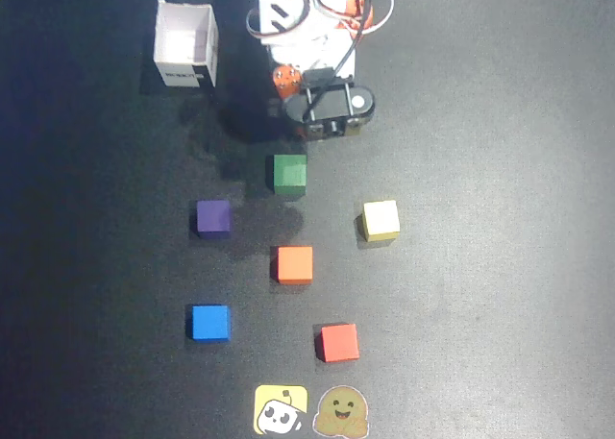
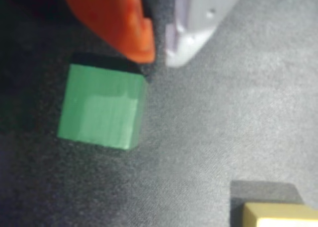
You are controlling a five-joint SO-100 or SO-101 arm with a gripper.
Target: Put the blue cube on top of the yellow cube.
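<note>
Blue cube (image 1: 209, 323) flat, lower left; yellow cube (image 1: 381, 220) well apart, right

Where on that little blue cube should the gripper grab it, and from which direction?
Probably from straight above, with the fingers closing on two opposite side faces. The blue cube sits flat on the black mat with clear space all around; the nearest blocks, the orange cube and the purple cube, stand well apart. Its faces are plain and equal, so either pair of sides should serve.
</note>
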